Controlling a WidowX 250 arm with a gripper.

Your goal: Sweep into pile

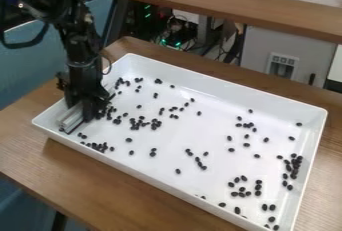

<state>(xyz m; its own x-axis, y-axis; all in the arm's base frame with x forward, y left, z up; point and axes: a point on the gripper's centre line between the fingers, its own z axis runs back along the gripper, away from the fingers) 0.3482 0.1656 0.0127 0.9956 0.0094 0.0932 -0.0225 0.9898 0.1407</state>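
At the left end of the white tray (175,181), the black gripper (81,109) hangs low, close to the tray's left wall. At its lower end is a pale, flat-sided tool (71,117), tilted, resting low in the tray's left corner; how it is held is hidden. Dark beans are scattered over the tray floor. A loose cluster (143,123) lies right of the gripper, another (99,146) near the front left wall, and others (246,187) toward the right end. Several beans (294,165) lie along the right wall.
The tray stands on a brown wooden table (80,175), its raised walls surrounding the beans. A wooden shelf (227,6) crosses behind it, with cables and a grey cabinet (287,55) beyond. A blue surface (33,67) is at the left.
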